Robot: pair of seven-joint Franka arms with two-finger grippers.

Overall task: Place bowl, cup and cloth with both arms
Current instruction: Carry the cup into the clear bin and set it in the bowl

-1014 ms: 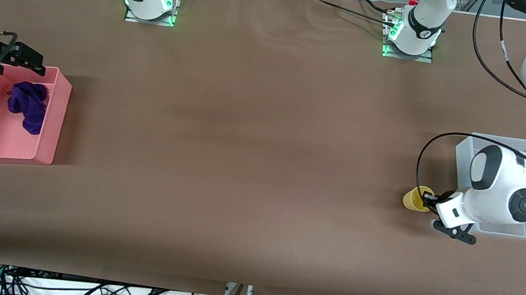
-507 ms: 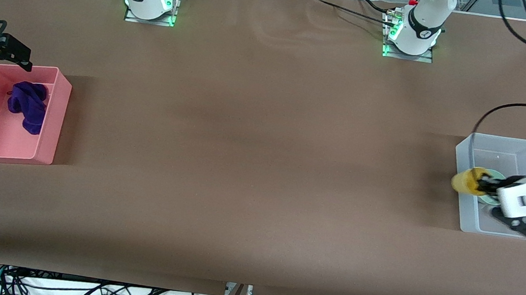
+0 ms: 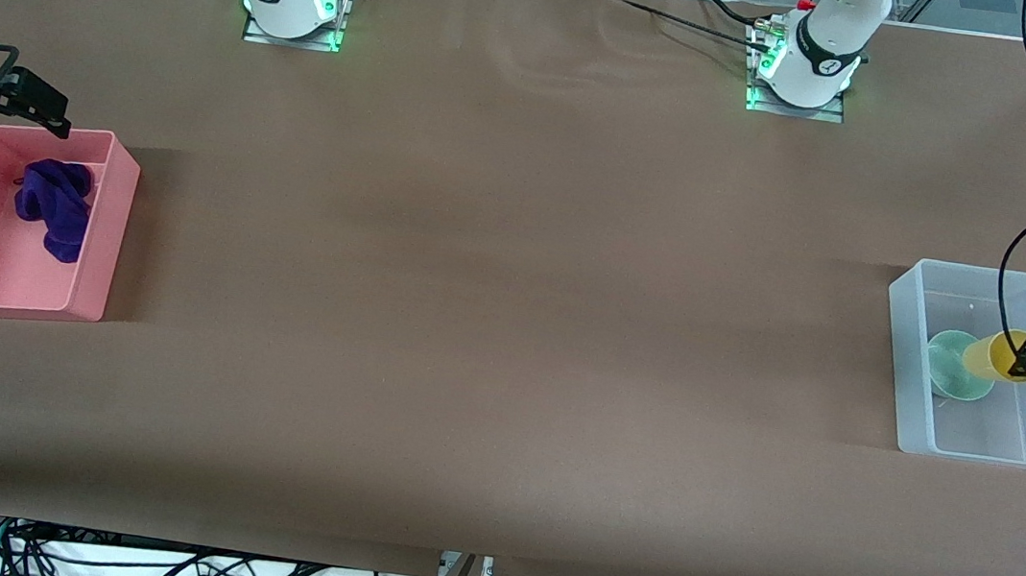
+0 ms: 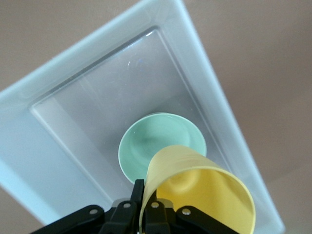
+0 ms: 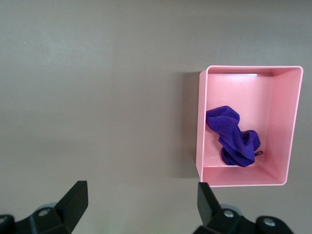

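My left gripper (image 3: 1024, 364) is shut on the rim of the yellow cup (image 3: 996, 356) and holds it tilted in the air over the clear bin (image 3: 902, 303). The mint-green bowl (image 3: 948, 367) sits in that bin, partly under the cup. In the left wrist view the fingers (image 4: 139, 192) pinch the cup's wall (image 4: 204, 195) above the bowl (image 4: 156, 141). The purple cloth (image 3: 54, 207) lies bunched in the pink bin (image 3: 109, 232). My right gripper (image 3: 45, 111) is open and empty, up in the air by that bin's corner. The right wrist view shows the cloth (image 5: 234, 136).
The clear bin (image 4: 209, 97) stands at the left arm's end of the brown table, the pink bin (image 5: 200, 141) at the right arm's end. A black cable loops from the left wrist over the clear bin.
My left gripper lifted the yellow cup from the table beside the clear bin and carried it over the bin. My right gripper stayed nearly still above the pink bin's corner.
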